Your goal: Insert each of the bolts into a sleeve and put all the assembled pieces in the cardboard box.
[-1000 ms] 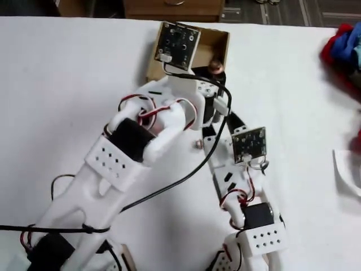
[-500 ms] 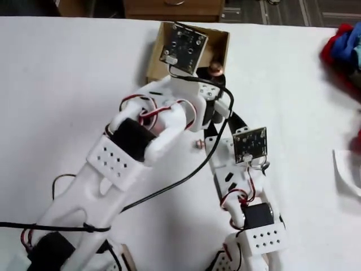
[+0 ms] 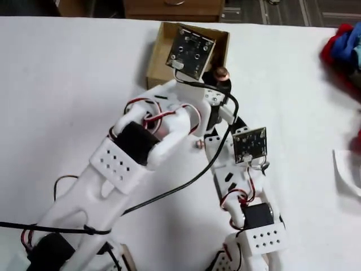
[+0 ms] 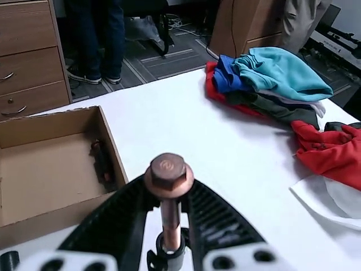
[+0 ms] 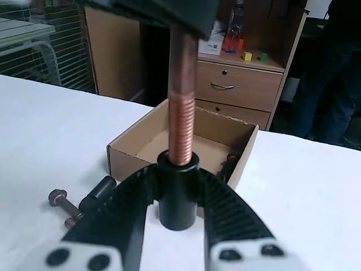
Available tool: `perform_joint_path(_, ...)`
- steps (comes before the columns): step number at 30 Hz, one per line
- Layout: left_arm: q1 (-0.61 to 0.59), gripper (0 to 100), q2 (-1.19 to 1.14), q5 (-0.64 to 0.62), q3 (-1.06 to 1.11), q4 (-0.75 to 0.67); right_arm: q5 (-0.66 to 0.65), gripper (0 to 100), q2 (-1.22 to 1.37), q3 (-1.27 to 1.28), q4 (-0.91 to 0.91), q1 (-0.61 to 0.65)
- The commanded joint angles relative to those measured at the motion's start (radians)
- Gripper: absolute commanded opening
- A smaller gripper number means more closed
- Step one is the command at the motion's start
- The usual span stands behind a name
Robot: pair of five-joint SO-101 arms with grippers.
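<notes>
The right gripper pinches a black sleeve upright over the white table. The left gripper clamps a copper bolt whose threaded end sits in the sleeve's mouth. Nearby lie a loose bolt and a loose sleeve. Just behind stands the open cardboard box, a dark piece inside. Farther off are heaped cloths, with wooden drawers beyond.
</notes>
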State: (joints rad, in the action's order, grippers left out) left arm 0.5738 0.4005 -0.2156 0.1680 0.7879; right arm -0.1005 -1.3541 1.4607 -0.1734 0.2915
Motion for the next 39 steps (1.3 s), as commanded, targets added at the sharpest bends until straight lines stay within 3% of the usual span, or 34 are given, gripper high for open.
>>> perform_joint_path(1, -0.003, 3, 0.006, 0.008, 0.022, -0.031, 0.003, 2.3, -0.024, -0.012, 0.025, -0.007)
perform_joint_path(13, -0.005, 3, 0.014, 0.011, 0.105, -0.095, 0.003, 2.3, -0.025, -0.021, 0.027, -0.008)
perform_joint_path(22, -0.104, 9, 0.014, 0.011, 0.110, -0.077, -0.003, 2.3, -0.025, -0.021, 0.027, -0.012)
perform_joint_path(39, 0.009, 9, 0.015, 0.011, 0.114, -0.051, -0.005, 2.3, -0.025, -0.021, 0.027, -0.012)
